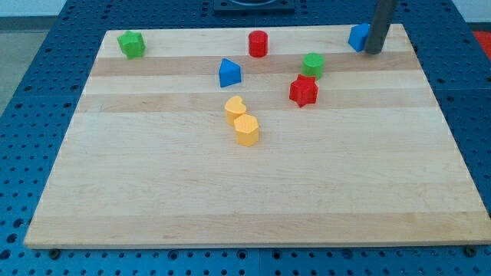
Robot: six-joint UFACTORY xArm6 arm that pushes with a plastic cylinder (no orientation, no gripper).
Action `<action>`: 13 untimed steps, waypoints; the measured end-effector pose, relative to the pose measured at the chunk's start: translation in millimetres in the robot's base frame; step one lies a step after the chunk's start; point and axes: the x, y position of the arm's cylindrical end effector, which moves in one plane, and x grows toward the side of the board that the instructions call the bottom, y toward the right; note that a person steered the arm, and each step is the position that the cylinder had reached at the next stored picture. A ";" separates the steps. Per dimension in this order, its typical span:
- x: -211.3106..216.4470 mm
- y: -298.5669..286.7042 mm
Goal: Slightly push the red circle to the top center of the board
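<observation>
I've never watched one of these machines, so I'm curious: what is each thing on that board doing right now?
Red circle: upright, near top center, untouched.
My tip: top right, against the blue block.
Green block: top left corner, alone.
Blue triangle: below-left of the red circle.
Second green block: just above the red star.
Yellow heart and yellow hexagon: touching, mid-board.

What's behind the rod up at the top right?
A blue block sits just to the view's left of my tip, seemingly touching the rod. The rod covers its right side, so its shape is unclear. Nothing else shows there.
</observation>
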 end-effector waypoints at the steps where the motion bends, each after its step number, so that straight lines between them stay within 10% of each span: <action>1: 8.5 0.5; 5: 30.3 -186.8; 13: 13.8 -179.1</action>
